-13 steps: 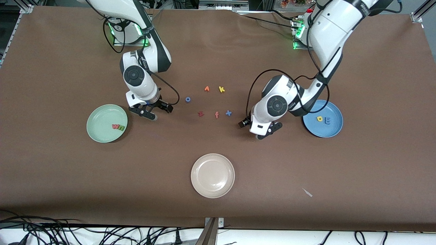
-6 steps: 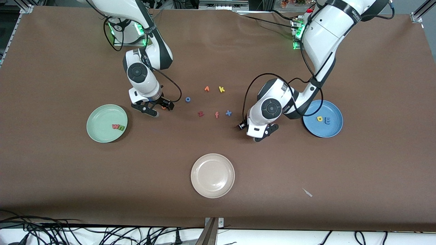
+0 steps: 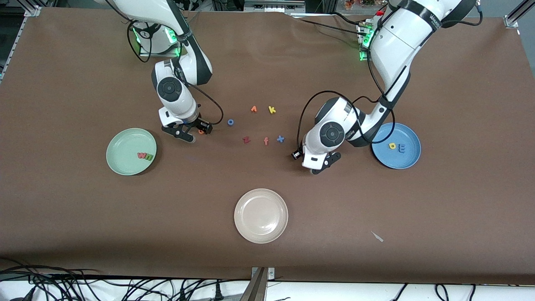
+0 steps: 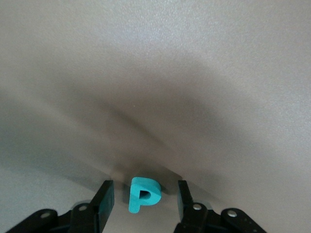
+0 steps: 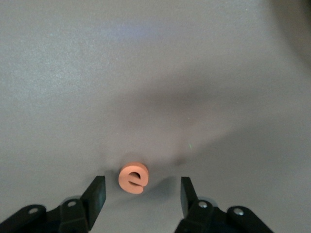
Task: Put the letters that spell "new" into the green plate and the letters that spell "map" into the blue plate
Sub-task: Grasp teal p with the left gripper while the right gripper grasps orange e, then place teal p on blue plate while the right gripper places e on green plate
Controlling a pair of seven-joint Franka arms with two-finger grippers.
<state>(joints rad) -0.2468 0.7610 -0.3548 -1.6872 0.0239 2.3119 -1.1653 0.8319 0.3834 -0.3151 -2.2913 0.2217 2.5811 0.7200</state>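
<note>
The teal p [image 4: 143, 194] lies on the table between the fingers of my left gripper [image 4: 143, 200], which is open, with a gap on each side of the letter. The orange e [image 5: 133, 178] [image 3: 201, 131] lies between the fingers of my right gripper [image 5: 141, 195], also open and not touching it. In the front view the left gripper [image 3: 311, 161] is low beside the blue plate [image 3: 411, 156], which holds the yellow a [image 3: 392, 146] and blue m [image 3: 402, 148]. The right gripper [image 3: 194, 133] is low beside the green plate [image 3: 121, 142], which holds the w [image 3: 142, 155] and n [image 3: 149, 157].
A cream-white plate [image 3: 261, 230] sits nearer the front camera, mid-table. Between the arms lie a blue o [image 3: 230, 122], an orange pointed letter [image 3: 253, 109], a yellow k [image 3: 272, 110], a dark red z [image 3: 246, 140], an f [image 3: 266, 141] and a blue x [image 3: 280, 139].
The right gripper has shifted over the orange e, and the left gripper has edged toward the right arm's end of the table. Both pairs of fingers have narrowed around their letters.
</note>
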